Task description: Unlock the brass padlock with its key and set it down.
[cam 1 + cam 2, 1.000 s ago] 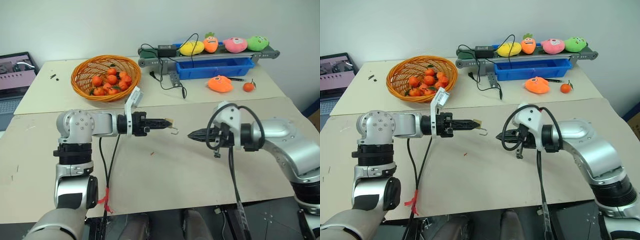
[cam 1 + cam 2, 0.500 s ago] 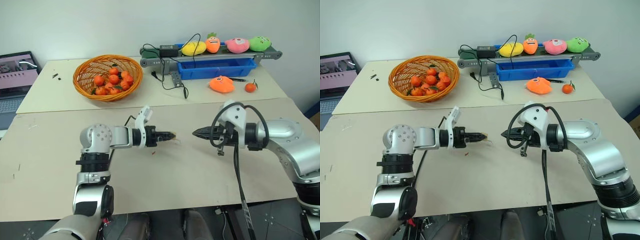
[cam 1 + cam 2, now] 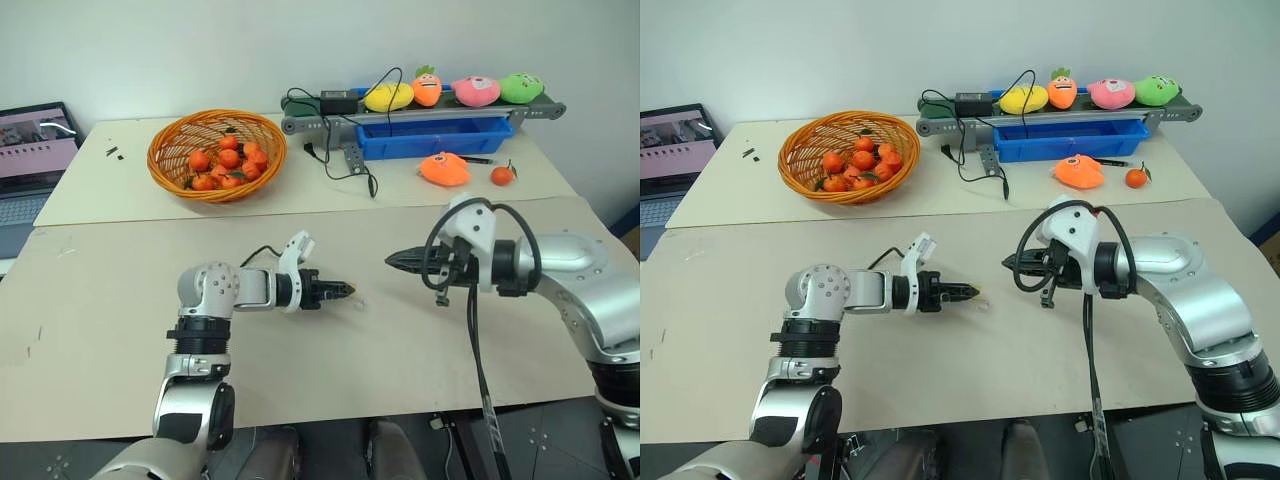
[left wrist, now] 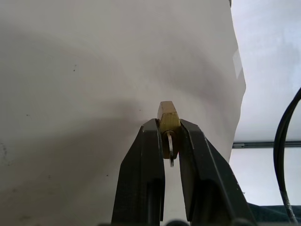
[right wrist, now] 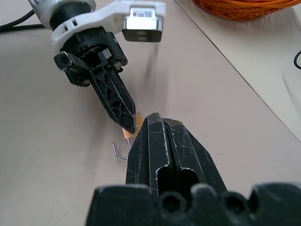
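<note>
Gripping the brass padlock (image 4: 168, 118) between its two black fingers, the left tool (image 3: 340, 292) hangs low over the middle of the worktop (image 3: 120, 300), nearly closed, with only the little lock's body keeping the fingers apart. The golden body pokes out past the fingertips, and the thin silver shackle (image 5: 121, 152) swings free of the body, hooked open, just above the worktop surface. Across from it, nearer the right edge, the right tool (image 3: 392, 262) points back toward the left one, its fingers pressed fully together; whether the key sits between them I cannot tell. The two tools face each other tip to tip, near but apart. Over on the far worktop an orange basket (image 3: 165, 150) of small orange fruits (image 3: 222, 165) sits by the left corner, and a blue tray (image 3: 440, 140) and a row of plush toys (image 3: 455, 90) line the far right edge.
</note>
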Robot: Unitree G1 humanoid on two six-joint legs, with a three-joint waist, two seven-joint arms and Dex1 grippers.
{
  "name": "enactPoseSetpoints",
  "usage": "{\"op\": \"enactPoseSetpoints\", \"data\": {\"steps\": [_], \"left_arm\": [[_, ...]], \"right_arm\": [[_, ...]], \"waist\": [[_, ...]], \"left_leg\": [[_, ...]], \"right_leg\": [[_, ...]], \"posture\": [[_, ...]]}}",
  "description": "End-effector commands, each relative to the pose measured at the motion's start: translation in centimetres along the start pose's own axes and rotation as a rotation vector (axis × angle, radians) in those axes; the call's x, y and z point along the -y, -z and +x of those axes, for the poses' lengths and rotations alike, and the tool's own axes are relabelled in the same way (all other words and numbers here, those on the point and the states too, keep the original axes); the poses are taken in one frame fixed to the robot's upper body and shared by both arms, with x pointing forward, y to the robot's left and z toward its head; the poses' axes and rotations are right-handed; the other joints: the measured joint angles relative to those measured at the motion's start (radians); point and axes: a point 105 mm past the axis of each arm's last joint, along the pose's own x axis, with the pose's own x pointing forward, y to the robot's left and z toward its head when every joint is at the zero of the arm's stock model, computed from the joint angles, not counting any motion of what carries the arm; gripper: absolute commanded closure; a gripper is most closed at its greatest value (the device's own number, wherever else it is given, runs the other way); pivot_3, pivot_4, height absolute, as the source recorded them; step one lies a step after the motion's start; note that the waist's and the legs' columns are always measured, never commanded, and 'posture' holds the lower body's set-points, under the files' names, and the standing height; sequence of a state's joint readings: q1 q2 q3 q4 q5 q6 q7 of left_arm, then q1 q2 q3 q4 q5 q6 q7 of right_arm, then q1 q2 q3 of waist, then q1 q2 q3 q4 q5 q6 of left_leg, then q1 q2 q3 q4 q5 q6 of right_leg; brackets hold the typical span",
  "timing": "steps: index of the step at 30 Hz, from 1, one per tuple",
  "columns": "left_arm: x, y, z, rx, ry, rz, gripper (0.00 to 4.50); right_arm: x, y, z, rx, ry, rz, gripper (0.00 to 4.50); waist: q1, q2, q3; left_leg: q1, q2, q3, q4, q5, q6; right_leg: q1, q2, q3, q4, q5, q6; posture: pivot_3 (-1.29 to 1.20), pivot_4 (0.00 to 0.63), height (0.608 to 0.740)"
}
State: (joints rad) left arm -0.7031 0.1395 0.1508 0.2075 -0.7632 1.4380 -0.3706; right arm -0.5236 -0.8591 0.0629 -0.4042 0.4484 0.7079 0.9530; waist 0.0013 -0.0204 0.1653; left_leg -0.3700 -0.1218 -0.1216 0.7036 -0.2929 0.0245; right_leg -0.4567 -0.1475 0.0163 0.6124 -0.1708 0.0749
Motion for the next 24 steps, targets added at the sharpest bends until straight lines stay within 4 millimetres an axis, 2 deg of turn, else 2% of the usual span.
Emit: {"op": "enactPoseSetpoints", "data": {"steps": [1,6,8,13,18,23,24], "left_arm": [[-0.3,0.1,0.0,0.006,0.009,0.001,4.48],[-0.5,0.4,-0.2,-0.002,0.000,0.003,4.48],[-0.7,0.4,-0.4,-0.004,-0.012,0.008,3.48],[-1.8,-0.3,-2.2,0.003,-0.062,0.037,1.67],[-3.4,-1.6,-5.4,0.012,-0.168,0.111,0.04],[-3.1,-3.3,-8.2,0.033,-0.186,0.241,0.04],[-2.4,-3.7,-8.9,0.044,-0.160,0.315,0.04]], "right_arm": [[0.1,-1.5,-0.4,0.035,0.015,-0.048,4.42],[0.1,-1.5,-0.4,0.037,0.016,-0.048,4.42],[0.1,-1.5,-0.3,0.039,0.015,-0.048,4.50],[0.2,-1.5,-0.2,0.043,0.013,-0.050,4.50],[0.3,-1.5,-0.1,0.045,0.014,-0.054,4.50],[0.3,-1.4,0.0,0.047,0.017,-0.053,4.50],[0.3,-1.4,-0.1,0.047,0.017,-0.052,4.50]], "waist": [[0.000,0.000,0.000],[0.001,0.000,0.000],[0.001,0.000,0.000],[-0.003,0.000,0.000],[-0.016,0.000,-0.001],[-0.019,0.000,-0.001],[-0.018,0.000,-0.001]], "left_leg": [[0.000,0.000,0.000,0.000,0.000,0.000],[0.000,0.000,0.000,0.000,0.000,0.000],[0.000,0.000,0.000,0.000,0.000,0.000],[0.000,0.000,0.000,0.000,0.000,0.000],[0.002,0.001,0.001,0.000,0.000,0.000],[0.002,0.001,0.001,-0.001,0.000,0.000],[0.002,0.001,0.001,-0.001,0.000,0.000]], "right_leg": [[0.000,0.000,0.000,0.000,0.000,0.000],[0.000,0.000,0.000,0.000,0.000,0.000],[0.000,0.000,0.000,0.000,0.000,0.000],[0.000,0.000,0.000,0.000,0.000,0.000],[0.001,0.000,0.000,0.001,0.000,0.000],[0.000,0.000,0.001,0.002,0.000,0.000],[0.000,0.000,0.001,0.001,0.000,0.000]], "posture": [[0.00,0.150,0.740],[0.00,0.150,0.740],[0.00,0.150,0.740],[0.00,0.150,0.740],[0.00,0.150,0.740],[0.00,0.150,0.740],[0.00,0.150,0.740]]}}
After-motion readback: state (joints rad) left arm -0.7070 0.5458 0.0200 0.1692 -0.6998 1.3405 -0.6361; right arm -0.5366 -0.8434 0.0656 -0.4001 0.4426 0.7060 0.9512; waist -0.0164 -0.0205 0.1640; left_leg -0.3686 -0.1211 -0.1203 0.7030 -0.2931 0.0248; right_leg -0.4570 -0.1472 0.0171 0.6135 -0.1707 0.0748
